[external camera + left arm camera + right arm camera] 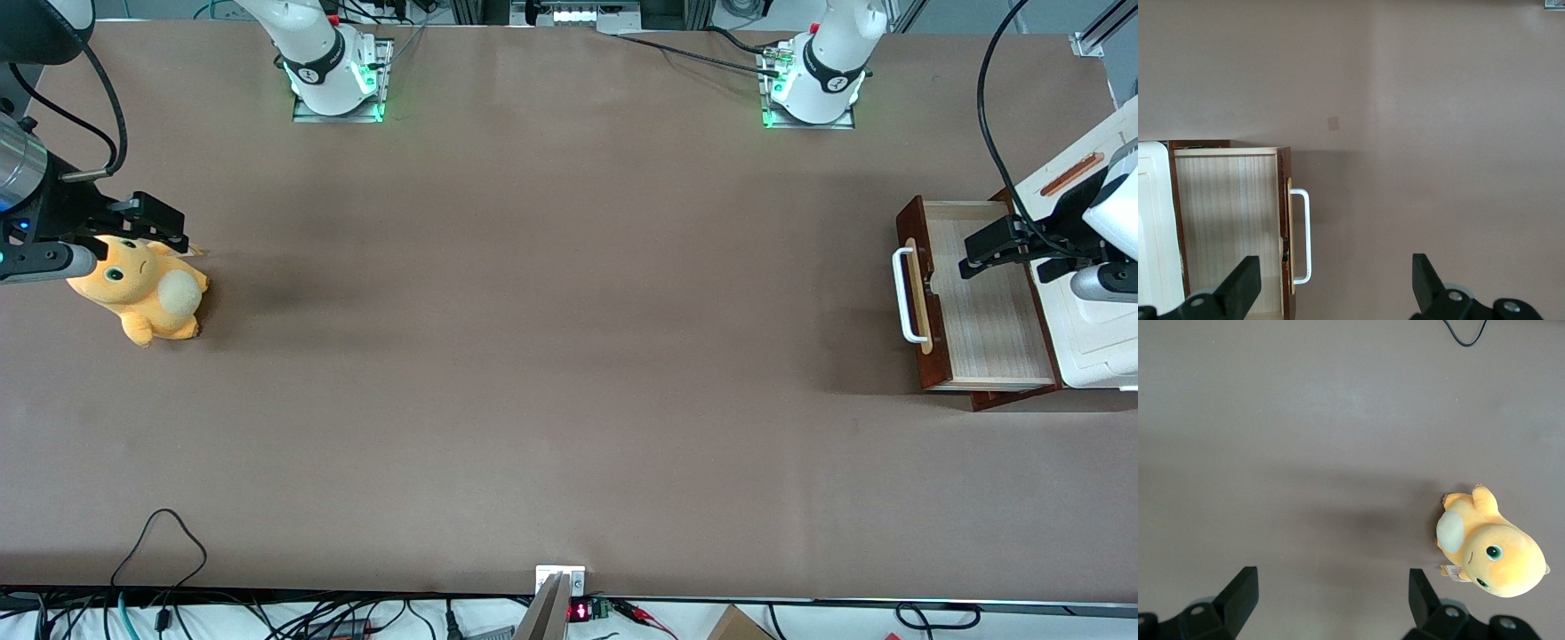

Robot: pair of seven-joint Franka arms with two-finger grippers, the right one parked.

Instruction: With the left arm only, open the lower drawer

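Toward the parked arm's end of the table sits an orange plush toy (142, 289), nothing to do with our job, so we skip across the bare brown table (551, 311) to the working arm's end. That's where the lower drawer (978, 298) is, already slid well out of its cabinet (1080, 267), so we reckon the pull is basically done (maybe a last bit of travel left). Our gripper (967, 258) hangs above the drawer's open tray with its fingers spread wide, gripping nothing. If we want more opening, we should hook the white loop handle (1303, 236) squarely and pull straight outward, no twisting. Looks-wise: dark red-brown front, pale wood strip under the handle, light wood inside, and nothing in the part we can see.
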